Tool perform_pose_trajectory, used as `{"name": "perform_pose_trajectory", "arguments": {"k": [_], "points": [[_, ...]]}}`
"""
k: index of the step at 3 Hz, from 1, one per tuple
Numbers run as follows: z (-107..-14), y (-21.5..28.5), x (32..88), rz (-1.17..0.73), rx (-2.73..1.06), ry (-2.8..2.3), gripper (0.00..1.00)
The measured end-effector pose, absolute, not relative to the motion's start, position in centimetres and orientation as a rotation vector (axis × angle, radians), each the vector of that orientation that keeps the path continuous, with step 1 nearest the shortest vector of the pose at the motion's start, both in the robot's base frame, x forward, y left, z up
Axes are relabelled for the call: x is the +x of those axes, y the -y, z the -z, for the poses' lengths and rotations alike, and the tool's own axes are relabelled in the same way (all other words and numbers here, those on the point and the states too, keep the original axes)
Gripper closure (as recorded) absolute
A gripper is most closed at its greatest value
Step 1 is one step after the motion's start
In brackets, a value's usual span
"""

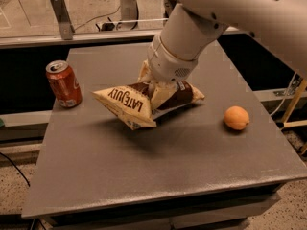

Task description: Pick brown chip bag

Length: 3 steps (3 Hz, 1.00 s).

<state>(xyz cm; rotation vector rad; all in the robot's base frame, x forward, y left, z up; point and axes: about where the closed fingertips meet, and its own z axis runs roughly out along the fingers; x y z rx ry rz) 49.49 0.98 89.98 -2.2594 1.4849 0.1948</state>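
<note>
The brown chip bag point(129, 104) is a puffy cream and dark brown bag with "LATE JULY" lettering, in the middle of the grey table point(144, 176). My gripper point(160, 94) comes down from the white arm point(187, 42) onto the bag's middle. Its cream fingers point(163, 96) are closed on the crinkled bag. The bag's left end tilts up off the table and casts a shadow beneath. Its right, dark brown end point(184, 96) sits by the gripper.
A red soda can point(64, 84) stands upright at the table's left edge. An orange point(237, 118) lies to the right of the bag. A metal rail and floor cables run behind the table's far edge.
</note>
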Motion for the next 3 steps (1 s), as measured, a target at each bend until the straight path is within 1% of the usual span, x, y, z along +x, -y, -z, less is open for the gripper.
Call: {"name": "perform_pose_trajectory", "arguments": {"k": [1, 2, 3], "points": [[-95.0, 0.1, 50.6, -0.049, -2.292, -1.448, 1.0], [-105.0, 1.8, 52.0, 0.205, -2.298, -1.367, 1.0], [-106.4, 1.5, 51.9, 0.21, -2.258, -1.345, 1.0]]}}
